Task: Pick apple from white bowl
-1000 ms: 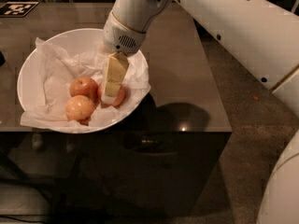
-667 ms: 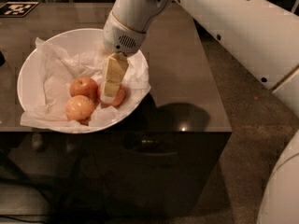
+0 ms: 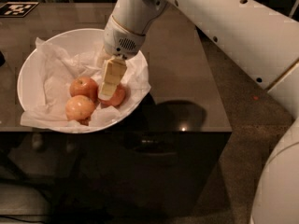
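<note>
Camera view | gripper (image 3: 109,91) low inside white bowl (image 3: 32,73), touching the apple (image 3: 120,97) at bowl's right | grip state: cannot tell | step: grasping | next: firm hold, then a straight lift.

We count three apples in one white bowl (image 3: 27,85): the apple (image 3: 120,97), one duller red apple (image 3: 83,87) and one paler apple (image 3: 78,108). We see one tool (image 3: 108,93), down in the bowl over the apple, one crumpled paper lining (image 3: 51,71) and one tabletop (image 3: 187,78).
</note>
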Robot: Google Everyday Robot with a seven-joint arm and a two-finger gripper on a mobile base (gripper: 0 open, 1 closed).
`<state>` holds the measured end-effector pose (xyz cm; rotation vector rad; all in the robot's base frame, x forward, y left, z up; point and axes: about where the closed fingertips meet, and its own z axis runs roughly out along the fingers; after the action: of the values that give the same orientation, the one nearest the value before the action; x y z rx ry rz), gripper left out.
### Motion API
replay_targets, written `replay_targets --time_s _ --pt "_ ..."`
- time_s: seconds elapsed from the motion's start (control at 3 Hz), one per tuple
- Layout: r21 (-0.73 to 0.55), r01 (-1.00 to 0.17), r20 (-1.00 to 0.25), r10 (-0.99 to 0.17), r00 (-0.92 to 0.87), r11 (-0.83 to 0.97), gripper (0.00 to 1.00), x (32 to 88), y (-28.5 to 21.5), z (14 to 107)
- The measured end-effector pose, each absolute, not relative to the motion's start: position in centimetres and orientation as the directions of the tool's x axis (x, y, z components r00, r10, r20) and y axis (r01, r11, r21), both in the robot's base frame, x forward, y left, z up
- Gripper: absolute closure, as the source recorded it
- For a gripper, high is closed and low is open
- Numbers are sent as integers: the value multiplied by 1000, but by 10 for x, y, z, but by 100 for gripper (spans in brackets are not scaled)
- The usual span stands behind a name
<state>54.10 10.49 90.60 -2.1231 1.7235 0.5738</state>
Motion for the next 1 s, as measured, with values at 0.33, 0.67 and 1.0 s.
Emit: replay_targets --time_s 0.33,0.67,1.0 --pt "-5 -977 -516 -837 183 -211 24 544 106 899" --pt "-3 -977 -519 -834 186 -215 17 544 106 897" --pt "4 -976 -521 -833 185 -219 8 545 104 894"
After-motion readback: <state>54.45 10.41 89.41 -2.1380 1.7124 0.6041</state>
